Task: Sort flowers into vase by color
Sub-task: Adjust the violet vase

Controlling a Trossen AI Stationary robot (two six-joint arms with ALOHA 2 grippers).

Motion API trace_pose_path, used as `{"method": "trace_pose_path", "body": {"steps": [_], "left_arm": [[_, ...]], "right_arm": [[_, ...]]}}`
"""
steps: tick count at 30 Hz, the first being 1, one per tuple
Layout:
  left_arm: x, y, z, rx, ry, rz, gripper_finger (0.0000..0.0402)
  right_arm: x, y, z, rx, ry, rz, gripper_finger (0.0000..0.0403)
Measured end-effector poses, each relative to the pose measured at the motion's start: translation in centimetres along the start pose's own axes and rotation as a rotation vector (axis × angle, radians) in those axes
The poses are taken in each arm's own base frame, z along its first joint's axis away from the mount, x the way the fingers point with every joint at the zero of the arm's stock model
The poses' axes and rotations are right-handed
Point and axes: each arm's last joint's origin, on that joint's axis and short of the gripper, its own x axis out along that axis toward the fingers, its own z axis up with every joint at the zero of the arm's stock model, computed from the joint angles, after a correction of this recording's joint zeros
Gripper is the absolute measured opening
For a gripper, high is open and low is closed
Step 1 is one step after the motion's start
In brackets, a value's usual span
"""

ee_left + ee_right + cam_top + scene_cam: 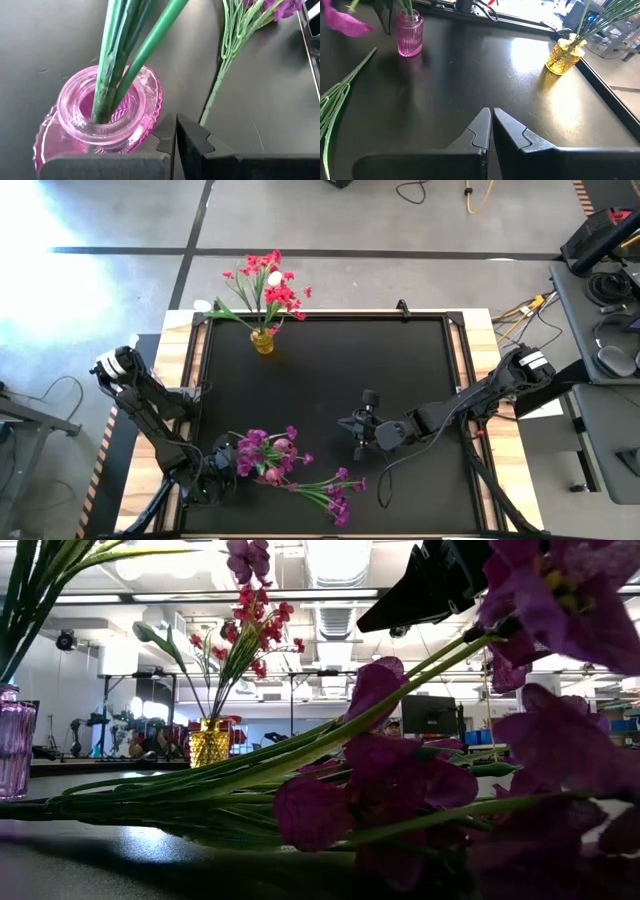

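Note:
A pink glass vase [100, 117] stands near the table's front left and holds green stems [125, 55] with purple blooms [262, 452]. My left gripper [174, 145] is shut right beside the vase, on the side where the loose sprigs lie. More purple sprigs [325, 488] lie flat on the table next to it. At the far left a yellow vase [262, 340] holds red flowers [270, 280] and a white bud [274, 279]. My right gripper [358, 425] hangs shut over the middle of the table, holding nothing. My left gripper is shut next to the pink vase's lower wall [135, 137]. I cannot tell whether its fingers touch the glass, because the finger's own edge covers that spot.
The black tabletop [380, 370] has a raised black rim [470, 380]. The loose sprigs' stems [335, 100] reach toward the pink vase. Cables and equipment stand on the floor beyond the table's right edge.

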Motion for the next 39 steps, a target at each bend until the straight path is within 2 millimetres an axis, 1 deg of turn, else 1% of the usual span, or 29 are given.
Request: {"method": "trace_pose_path", "body": {"steps": [8,26,39], "left_arm": [[0.1,0.7,-0.3,-0.012,-0.027,0.037,0.0],[0.2,1.2,-0.1,0.0,-0.154,0.078,0.0],[0.9,2.2,0.0,-0.015,-0.195,0.112,0.0]], "right_arm": [[0.0,0.0,0.0,0.0,0.0,0.0,0.0013],[0.0,0.0,0.0,-0.001,0.0,0.0,0.0013],[0.0,0.0,0.0,-0.001,0.001,0.0,0.0013]]}}
